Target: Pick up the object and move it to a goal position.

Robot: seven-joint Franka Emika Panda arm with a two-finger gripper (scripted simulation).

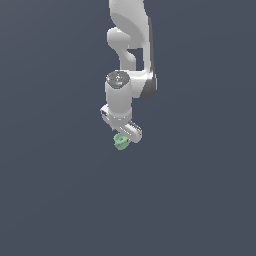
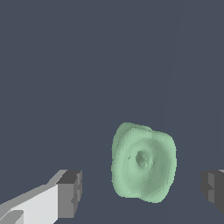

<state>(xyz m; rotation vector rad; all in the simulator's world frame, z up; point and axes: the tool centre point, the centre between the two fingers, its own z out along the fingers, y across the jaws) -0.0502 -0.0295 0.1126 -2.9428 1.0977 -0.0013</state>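
A white Panda arm reaches down over a plain slate-grey surface, its gripper (image 1: 125, 137) poised at the small mint-green object (image 1: 120, 141) it is meant to carry to a goal position. In the wrist view the two fingers stand spread apart, one dark pad (image 2: 70, 194) on one side and the other (image 2: 213, 191) on the opposite side, with bare grey gaps between each pad and the object (image 2: 143, 162); nothing is clamped. The lumpy, roundish piece, dimpled at its centre, sits between the fingers but not midway: it lies nearer the pad at the frame's edge than the one carried on the visible white finger. It also reaches out beyond the fingertips, so the pads look level with only its nearer part. From the exterior view the object shows just below the gripper's tips, and whether it rests on the surface cannot be told. The step in hand appears to be the approach and grasp. Done well, it would likely call for centring the object between the pads, bringing the fingertips further along its sides, and only then closing, so that both pads meet its flanks together. A lopsided close risks nudging the rounded piece sideways or letting it squirt free. No goal marker is visible in either view
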